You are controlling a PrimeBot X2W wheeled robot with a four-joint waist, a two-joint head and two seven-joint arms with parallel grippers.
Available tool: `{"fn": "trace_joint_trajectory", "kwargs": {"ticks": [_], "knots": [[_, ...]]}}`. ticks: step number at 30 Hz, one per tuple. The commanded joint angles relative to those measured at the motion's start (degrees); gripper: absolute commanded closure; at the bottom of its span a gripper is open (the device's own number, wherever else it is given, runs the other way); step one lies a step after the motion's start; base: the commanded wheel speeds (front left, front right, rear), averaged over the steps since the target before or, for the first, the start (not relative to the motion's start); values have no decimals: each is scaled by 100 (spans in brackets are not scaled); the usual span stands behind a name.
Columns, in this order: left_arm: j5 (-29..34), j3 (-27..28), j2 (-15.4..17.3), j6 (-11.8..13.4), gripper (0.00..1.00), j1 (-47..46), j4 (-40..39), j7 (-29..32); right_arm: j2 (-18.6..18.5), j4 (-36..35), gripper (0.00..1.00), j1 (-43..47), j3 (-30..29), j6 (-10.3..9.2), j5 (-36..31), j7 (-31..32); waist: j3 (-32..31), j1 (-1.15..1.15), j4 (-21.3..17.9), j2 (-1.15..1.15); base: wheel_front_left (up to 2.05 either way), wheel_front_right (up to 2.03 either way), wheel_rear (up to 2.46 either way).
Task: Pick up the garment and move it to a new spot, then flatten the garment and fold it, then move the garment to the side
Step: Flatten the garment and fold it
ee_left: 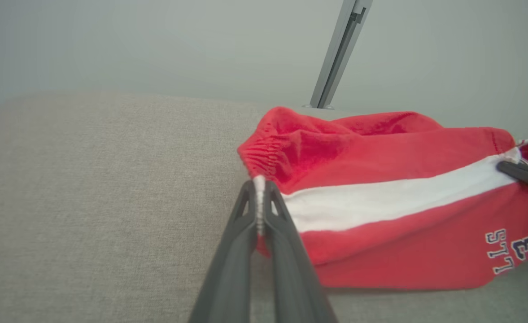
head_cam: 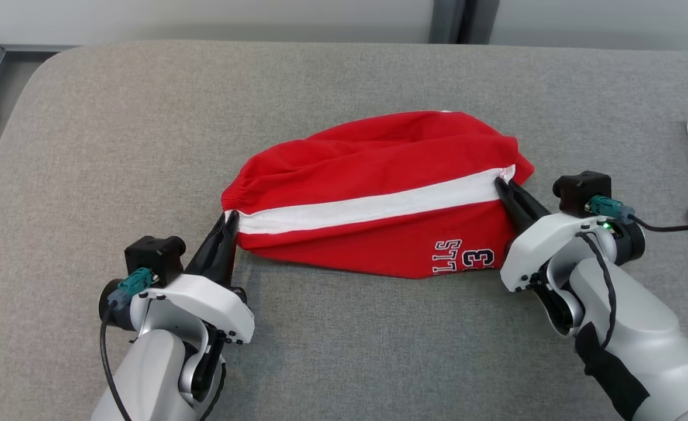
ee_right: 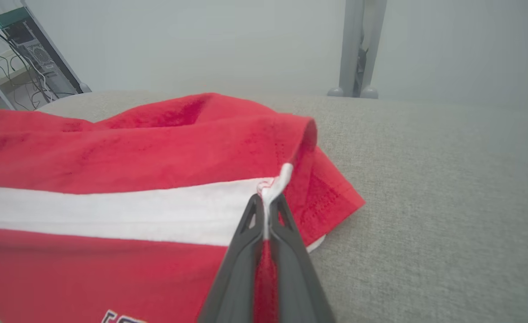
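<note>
Forearms rise from both lower corners; left claw (head_cam: 231, 221) and right claw (head_cam: 502, 186) pinch opposite white-stripe ends of the red garment (head_cam: 379, 164), mid-frame on the grey cushion (head_cam: 145, 146). Sideways print (head_cam: 463, 260): "LLS", "3".

Light's bright, flat and diffuse, from above; no glare. Head view sharp, just a thin soft shadow under the near edge of the garment (head_cam: 373, 175). Both wrist views hazy, low contrast, colours washed out; wall (ee_left: 156, 45) behind out of focus, mild wide-angle stretch at the edges.
</note>
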Motion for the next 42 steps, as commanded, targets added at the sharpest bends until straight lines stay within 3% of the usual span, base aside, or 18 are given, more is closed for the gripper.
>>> {"fn": "trace_joint_trajectory", "kwargs": {"ticks": [1, 11, 16, 23, 33, 42], "knots": [[-55, 52, 52, 26, 100, -17, -22, -48, -87, -90, 100, 62, -55, 0, -106, 3, -60, 0, -41, 0, 0, 0, 0], [-520, 297, 164, -207, 100, 68, -424, -144, -382, -1361, 100, 581, -998, -1, -909, 1, -463, 0, -249, 0, 0, 0, 0], [-791, 276, 364, -341, 100, -202, -903, 263, -612, -2140, 100, 692, -1456, -1, -1034, 2, -701, 0, -295, 0, 0, 0, 0], [-1395, 251, 605, -446, 100, -776, -1723, 1092, -902, -3030, 100, 524, -1763, -1, -679, 2, -1034, 0, -363, 0, 0, 0, 0], [-2245, 388, 792, -401, 100, -1734, -2467, 2276, -1522, -3472, 100, -168, -1816, -1, -573, 317, -1405, 0, -497, 0, 0, 0, 0], [-2333, 363, 835, -302, 100, -2009, -2352, 2568, -1491, -3534, 100, -372, -1781, -1, -689, 487, -1409, 0, -567, 0, 0, 0, 0]]}}
